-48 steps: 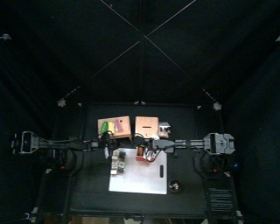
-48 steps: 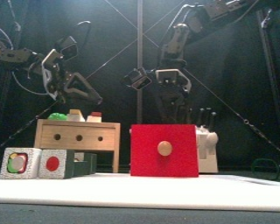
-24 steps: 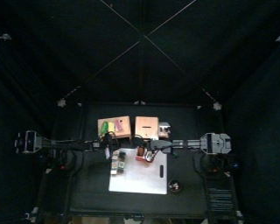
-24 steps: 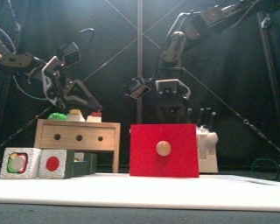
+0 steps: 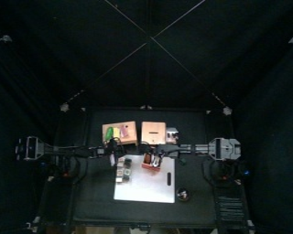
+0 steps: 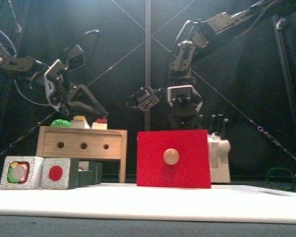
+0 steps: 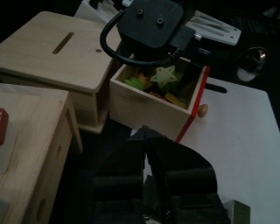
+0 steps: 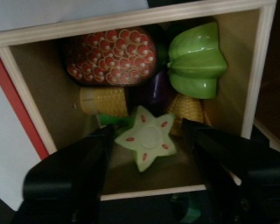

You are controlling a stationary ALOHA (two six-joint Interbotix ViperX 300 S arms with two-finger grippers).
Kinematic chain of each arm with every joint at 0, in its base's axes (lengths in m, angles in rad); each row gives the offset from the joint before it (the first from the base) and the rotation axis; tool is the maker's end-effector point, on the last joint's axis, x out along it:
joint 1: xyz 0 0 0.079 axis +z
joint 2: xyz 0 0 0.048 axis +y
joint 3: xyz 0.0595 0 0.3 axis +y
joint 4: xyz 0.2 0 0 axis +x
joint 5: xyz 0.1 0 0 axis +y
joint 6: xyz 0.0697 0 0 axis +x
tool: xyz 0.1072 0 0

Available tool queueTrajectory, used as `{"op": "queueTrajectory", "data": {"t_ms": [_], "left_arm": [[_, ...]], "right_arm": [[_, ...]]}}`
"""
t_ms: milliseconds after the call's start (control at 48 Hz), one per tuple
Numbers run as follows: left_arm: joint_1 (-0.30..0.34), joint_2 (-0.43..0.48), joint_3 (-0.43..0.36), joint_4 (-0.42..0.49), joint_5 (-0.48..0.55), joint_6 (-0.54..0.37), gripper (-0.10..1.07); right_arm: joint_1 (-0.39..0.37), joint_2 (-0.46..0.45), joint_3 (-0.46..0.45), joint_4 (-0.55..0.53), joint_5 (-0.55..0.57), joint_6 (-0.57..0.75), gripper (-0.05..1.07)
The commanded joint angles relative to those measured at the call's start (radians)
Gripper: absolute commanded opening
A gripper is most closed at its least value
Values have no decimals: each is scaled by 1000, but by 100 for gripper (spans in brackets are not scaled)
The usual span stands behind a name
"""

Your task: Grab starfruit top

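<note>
The starfruit top (image 8: 146, 137) is a pale green star slice with red seeds. It lies flat in the open red-fronted wooden box (image 6: 173, 159), among a strawberry (image 8: 111, 57), a green fruit (image 8: 198, 59) and yellow pieces. My right gripper (image 8: 146, 142) hangs open right over it, one jaw on each side of the star, not touching it. The left wrist view shows the same star (image 7: 166, 77) under the right gripper (image 7: 154, 26). My left gripper (image 6: 74, 97) hovers to the left of the red-fronted box, away from the starfruit.
A knife block (image 6: 216, 148) stands just right of the red box. Two small picture cubes (image 6: 33, 172) sit at the front left. A white mat (image 5: 149, 181) covers the table's front part. The box walls (image 8: 20, 96) closely frame the right gripper.
The right gripper has come down towards the red box and now sits lower over its opening. The left arm dropped slightly early on, then stayed.
</note>
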Motion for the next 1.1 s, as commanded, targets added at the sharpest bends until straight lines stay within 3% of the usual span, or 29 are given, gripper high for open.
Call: {"op": "queueTrajectory", "data": {"t_ms": [0,271,1083], "left_arm": [[3,-2,-21,0,-9,2,42],[5,-2,-20,-2,-9,2,42],[5,-2,-21,-2,-9,2,42]], "right_arm": [[-14,-23,-2,-9,-3,-3,85],[-17,-31,-9,-40,-5,3,65],[-12,-120,-80,-118,35,25,63]]}}
